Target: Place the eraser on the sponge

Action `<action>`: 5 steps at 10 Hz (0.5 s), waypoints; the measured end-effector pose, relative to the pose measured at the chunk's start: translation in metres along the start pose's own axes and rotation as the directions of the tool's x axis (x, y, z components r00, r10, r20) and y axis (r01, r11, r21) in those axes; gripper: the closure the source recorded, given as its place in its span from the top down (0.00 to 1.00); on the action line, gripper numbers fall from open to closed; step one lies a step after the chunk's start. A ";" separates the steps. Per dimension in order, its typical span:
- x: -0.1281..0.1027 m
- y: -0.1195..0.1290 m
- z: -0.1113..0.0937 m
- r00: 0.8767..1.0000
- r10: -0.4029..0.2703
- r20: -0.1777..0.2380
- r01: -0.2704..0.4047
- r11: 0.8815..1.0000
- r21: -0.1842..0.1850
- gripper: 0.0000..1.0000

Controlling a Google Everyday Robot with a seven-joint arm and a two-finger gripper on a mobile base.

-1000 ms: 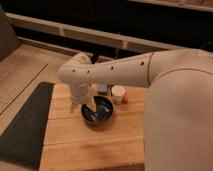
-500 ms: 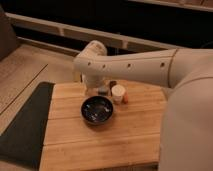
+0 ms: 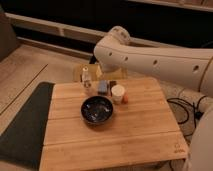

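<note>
One pale arm (image 3: 150, 60) arches over the far edge of a wooden table (image 3: 140, 140). Its gripper (image 3: 87, 80) appears to hang just behind and slightly right of the sponge (image 3: 102, 87), near the table's back edge. The gripper is partly open.

The sponge, a blue-grey block, sits behind a dark bowl (image 3: 97, 110). The eraser (image 3: 113, 83), a small dark block, seems to lie just to the sponge's right and close behind a white cup (image 3: 118, 93). It does not look to be on top of the sponge. A tiny orange thing (image 3: 125, 99) rests beside the cup.

By its looks the eraser should be light, stiff and a little rubbery, so it is unlikely to slip or crush in a firm pinch. The best hold is probably from above, across its narrower width. The cup and sponge crowd it on two sides and leave little room to come down around it.

The sponge is likely soft and springy, and its top is not much larger than the eraser. A gentle, centred, flat release would suit it, since a pressed or off-centre drop could tip the eraser off.
</note>
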 end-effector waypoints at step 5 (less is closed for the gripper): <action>0.014 -0.072 0.063 0.998 -0.068 0.010 0.068 0.997 0.042 0.65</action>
